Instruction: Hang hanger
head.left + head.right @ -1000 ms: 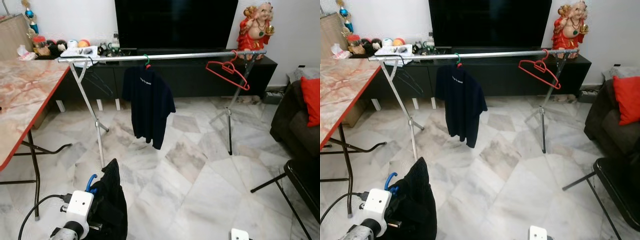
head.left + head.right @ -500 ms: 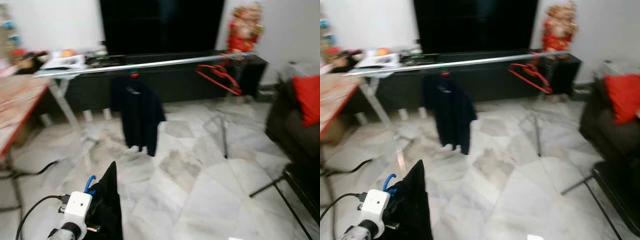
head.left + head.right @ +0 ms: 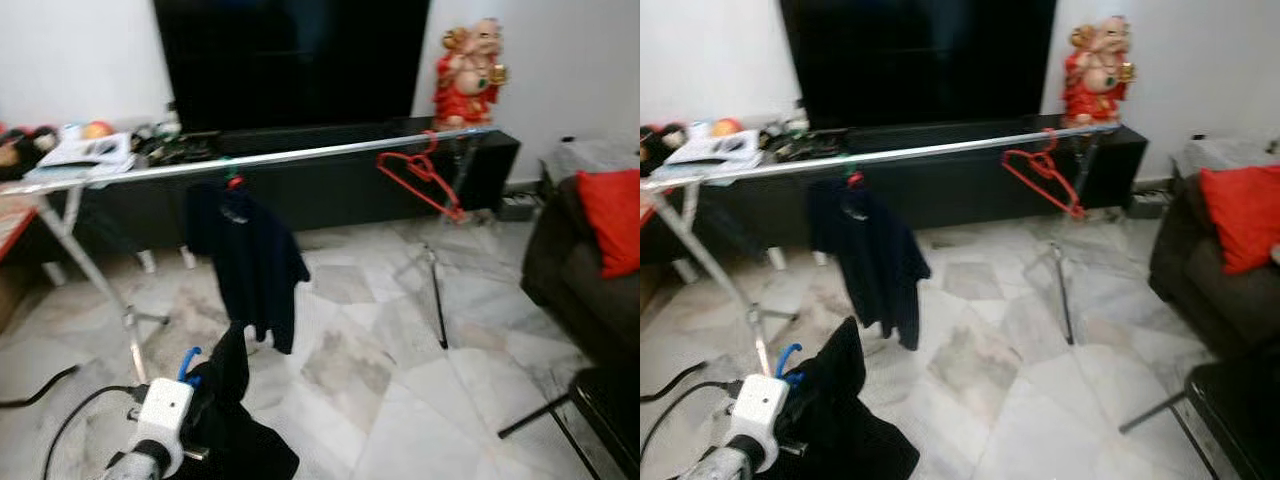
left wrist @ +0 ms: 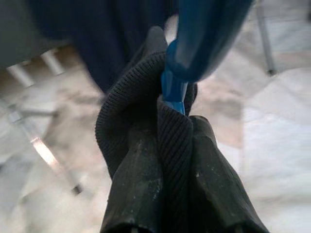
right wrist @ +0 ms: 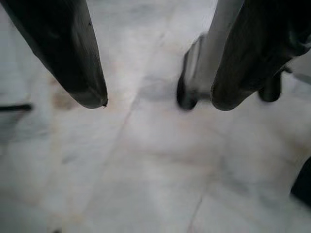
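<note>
Marble floor (image 3: 400, 400), pale and veined, is seen as smooth and glossy underfoot; a slip or a snagged cable (image 3: 60, 440) near the left arm is judged possible while walking. The clothes rail (image 3: 300, 156), a long thin metal tube on splayed folding legs, is judged light and easily tipped if bumped or pulled sideways during hooking. A dark navy shirt (image 3: 250, 260) is hung on it near the middle, and an empty red hanger (image 3: 420, 180) of thin plastic is hung towards the right end. The black garment (image 3: 840, 410), soft and ribbed at the collar, is draped low in front of the robot, well short of the rail; a trailing hem is judged liable to be trodden on or dragged. The blue hanger (image 4: 177, 73), smooth hard plastic with a curved hook, is held through the collar; it is judged that the hook could twist in the grasp and miss the tube. The left gripper (image 4: 165, 194) is clamped on the ribbed collar around the hanger neck. The right gripper (image 5: 155, 104) is hung over bare floor, fingers spread apart, nothing held.
</note>
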Controlling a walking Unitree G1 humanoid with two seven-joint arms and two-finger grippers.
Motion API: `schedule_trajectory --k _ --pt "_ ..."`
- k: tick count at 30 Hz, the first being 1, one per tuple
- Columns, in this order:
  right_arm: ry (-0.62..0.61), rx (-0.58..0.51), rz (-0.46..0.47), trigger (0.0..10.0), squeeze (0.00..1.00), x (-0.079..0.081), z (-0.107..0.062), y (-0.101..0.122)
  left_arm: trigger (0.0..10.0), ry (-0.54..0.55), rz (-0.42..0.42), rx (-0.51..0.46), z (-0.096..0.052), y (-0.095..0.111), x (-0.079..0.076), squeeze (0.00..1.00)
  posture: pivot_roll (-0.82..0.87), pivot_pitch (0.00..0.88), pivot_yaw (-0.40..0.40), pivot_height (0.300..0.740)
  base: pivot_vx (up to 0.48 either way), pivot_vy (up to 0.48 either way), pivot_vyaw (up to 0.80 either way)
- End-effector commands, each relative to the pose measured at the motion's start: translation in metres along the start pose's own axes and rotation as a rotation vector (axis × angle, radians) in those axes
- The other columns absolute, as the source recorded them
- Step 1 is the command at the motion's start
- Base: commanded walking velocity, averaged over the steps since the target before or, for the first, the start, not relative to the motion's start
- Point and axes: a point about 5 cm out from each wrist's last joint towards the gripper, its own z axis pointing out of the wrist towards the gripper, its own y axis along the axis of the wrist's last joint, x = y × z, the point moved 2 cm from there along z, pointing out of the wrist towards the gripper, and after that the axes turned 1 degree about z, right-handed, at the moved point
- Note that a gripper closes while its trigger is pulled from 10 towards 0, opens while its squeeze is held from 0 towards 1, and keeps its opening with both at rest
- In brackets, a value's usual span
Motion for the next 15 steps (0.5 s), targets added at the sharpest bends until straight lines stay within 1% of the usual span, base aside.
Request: schedule_trajectory --k 1,5,7,8,9,14,15 --pt "0.032 -0.050 -0.009 10.0 0.00 0.0130 0.0020 0.0170 10.0 0.031 0.023 -0.038 0.0000 0.0112 0.0121 0.00 0.09 0.000 0.012 0.740 0.480 0.000 0.00" --pt "0.034 -0.053 -0.015 10.0 0.00 0.0143 0.0021 0.0179 10.0 0.030 0.022 -0.038 0.0003 0.0112 0.0106 0.00 0.09 0.000 0.013 0.740 0.480 0.000 0.00" --pt "0.041 -0.047 -0.034 10.0 0.00 0.0152 0.0022 0.0173 10.0 0.032 0.020 -0.036 -0.0001 0.0104 0.0102 0.00 0.09 0.000 0.012 0.740 0.480 0.000 0.00" --pt "0.052 -0.048 -0.071 10.0 0.00 0.0160 0.0022 0.0180 10.0 0.033 0.019 -0.032 -0.0008 0.0092 0.0096 0.00 0.09 0.000 0.012 0.740 0.480 0.000 0.00" --pt "0.055 -0.050 -0.086 10.0 0.00 0.0162 0.0022 0.0183 10.0 0.034 0.019 -0.031 -0.0010 0.0088 0.0094 0.00 0.09 0.000 0.012 0.740 0.480 0.000 0.00" --pt "0.060 -0.047 -0.121 10.0 0.00 0.0165 0.0022 0.0182 10.0 0.037 0.010 -0.028 -0.0021 0.0076 0.0087 0.00 0.09 0.000 0.013 0.740 0.480 0.000 0.00" --pt "0.062 -0.047 -0.125 10.0 0.00 0.0166 0.0021 0.0182 10.0 0.039 0.009 -0.027 -0.0024 0.0073 0.0089 0.00 0.09 0.000 0.013 0.740 0.480 0.000 0.80"
